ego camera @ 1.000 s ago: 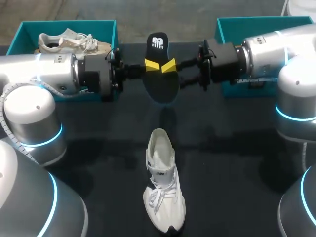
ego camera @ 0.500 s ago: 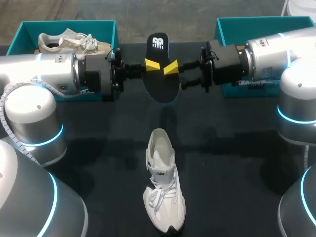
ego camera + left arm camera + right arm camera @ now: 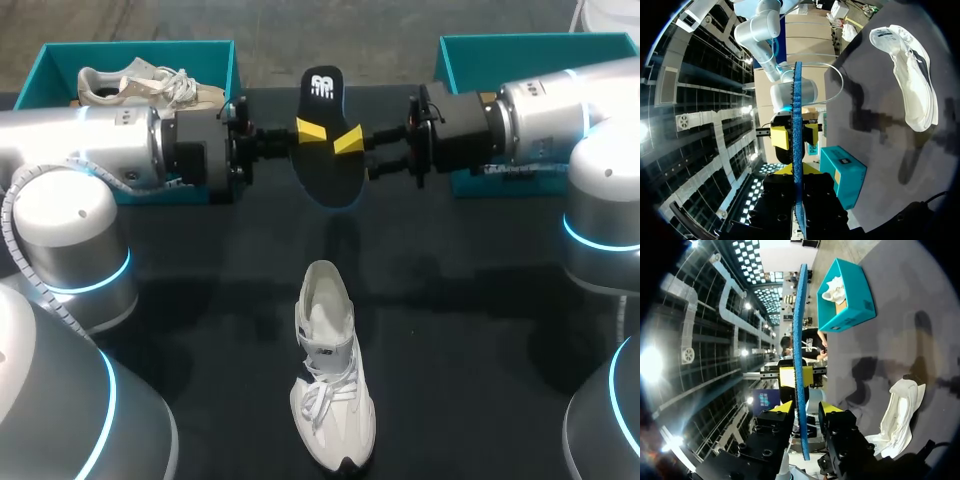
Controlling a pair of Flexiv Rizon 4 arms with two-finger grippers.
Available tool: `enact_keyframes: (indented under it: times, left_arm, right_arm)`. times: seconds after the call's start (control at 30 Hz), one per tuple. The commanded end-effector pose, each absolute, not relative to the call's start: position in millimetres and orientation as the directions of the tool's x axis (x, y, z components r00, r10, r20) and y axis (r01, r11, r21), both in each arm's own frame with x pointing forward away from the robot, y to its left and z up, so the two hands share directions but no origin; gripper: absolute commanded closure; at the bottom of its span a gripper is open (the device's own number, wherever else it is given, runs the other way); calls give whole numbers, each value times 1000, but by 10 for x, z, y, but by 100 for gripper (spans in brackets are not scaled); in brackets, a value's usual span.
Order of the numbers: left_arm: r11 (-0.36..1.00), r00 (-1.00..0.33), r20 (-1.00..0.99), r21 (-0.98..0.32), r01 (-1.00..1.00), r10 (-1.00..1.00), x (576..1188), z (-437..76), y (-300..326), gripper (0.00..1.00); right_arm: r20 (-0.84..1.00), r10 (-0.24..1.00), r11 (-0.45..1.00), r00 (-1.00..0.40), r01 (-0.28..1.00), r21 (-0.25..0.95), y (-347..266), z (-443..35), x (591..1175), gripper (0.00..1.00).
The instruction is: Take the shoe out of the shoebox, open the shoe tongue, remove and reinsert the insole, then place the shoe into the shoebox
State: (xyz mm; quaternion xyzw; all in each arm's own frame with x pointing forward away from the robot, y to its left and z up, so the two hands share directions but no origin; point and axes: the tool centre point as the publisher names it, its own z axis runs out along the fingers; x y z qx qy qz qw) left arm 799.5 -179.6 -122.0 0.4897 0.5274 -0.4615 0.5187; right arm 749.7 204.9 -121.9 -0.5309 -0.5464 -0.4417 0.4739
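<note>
The black insole hangs in the air above the far middle of the dark desk, flat to the head camera, with its heel end toward the desk's far edge. The two arms meet at it from opposite sides. The left hand comes in from the left and is clenched on the insole's near-left edge; in the left wrist view the insole runs edge-on straight out from between its fingers. The right hand reaches in from the right at the same height. In the right wrist view the blue underside of the insole stands edge-on between its yellow fingertips, which sit slightly off it on either side, so this hand is released around the insole and not gripping it. The white shoe lies on the desk well nearer the robot than the insole, directly below both hands in the head view, with its toe toward the robot and its open collar toward the insole. A teal shoebox stands at the far left behind the left arm with a second sneaker inside. Another teal shoebox stands at the far right behind the right arm.
</note>
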Motion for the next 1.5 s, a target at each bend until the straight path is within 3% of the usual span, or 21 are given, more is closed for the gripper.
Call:
enact_keyframes:
  times: [0.03,0.8,0.9,0.97,1.37,1.4,1.43,1.47,1.5]
  left_arm:
    - [93,17,-999,21,995,39,8011,-1226,-1826,100]
    - [88,14,-999,18,996,47,7983,-1265,-1855,100]
    - [88,15,-999,19,996,48,7982,-1265,-1860,100]
    - [89,15,-999,20,996,48,7981,-1265,-1862,100]
    - [91,12,-999,17,996,52,7986,-1274,-1873,100]
    - [90,11,-999,16,996,53,7986,-1274,-1872,67]
    - [87,7,-999,12,996,53,7986,-1272,-1869,7]
    - [86,7,-999,11,996,53,7982,-1266,-1856,0]
    - [85,8,-999,12,996,53,7975,-1258,-1845,0]
  right_arm:
    - [987,162,48,13,999,-21,2052,-1226,7501,69]
    - [986,167,58,8,998,-18,2068,-1236,7507,79]
    - [986,165,58,8,998,-18,2068,-1237,7506,84]
    - [986,165,58,8,998,-18,2068,-1238,7505,100]
    - [986,165,60,1,998,-11,2059,-1236,7499,100]
    - [986,164,60,-1,998,-9,2059,-1236,7500,100]
    - [986,164,60,-3,998,-7,2056,-1237,7500,100]
    - [986,164,58,-8,998,-2,2053,-1240,7501,100]
    - [986,164,58,-12,998,2,2049,-1244,7501,100]
